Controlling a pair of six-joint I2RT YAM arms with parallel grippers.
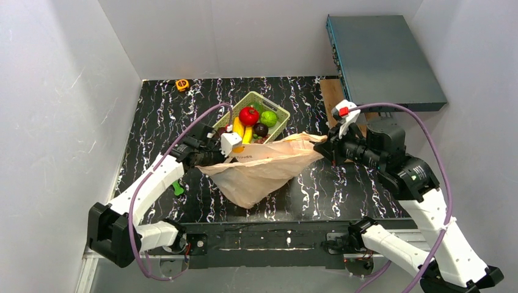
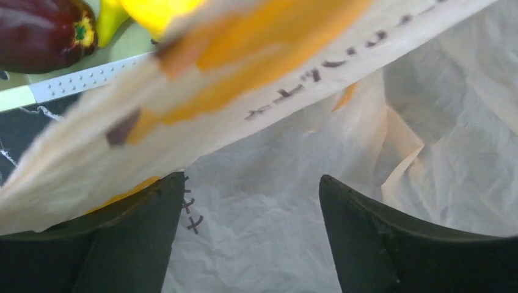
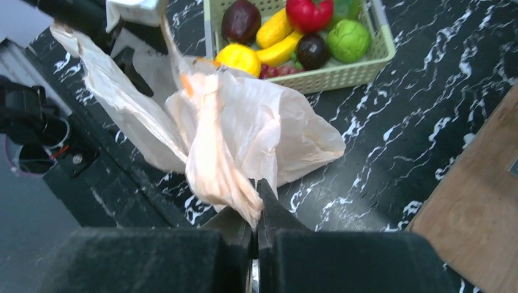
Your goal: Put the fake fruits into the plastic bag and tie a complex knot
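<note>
Your right jaws are clamped on the plastic bag (image 1: 256,174) just in front of the basket (image 1: 232,110); your left jaws are wide open, gripping nothing. That side could flop shut before the fake fruits (image 1: 248,116) go in.

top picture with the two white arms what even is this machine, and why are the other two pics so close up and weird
It is a robot made of two jointed arms bolted to the near edge of a black marbled table. The top picture comes from a fixed camera above and behind them. The other two come from small cameras on each wrist, so each shows its own dark fingers up close. On the table stands a light green basket holding toy fruit, such as a red apple and a green lime. A thin peach plastic bag hangs stretched between the arms. The right gripper is pinched shut on one bunched end. The left gripper has its fingers apart, with bag film just ahead of them.
</note>
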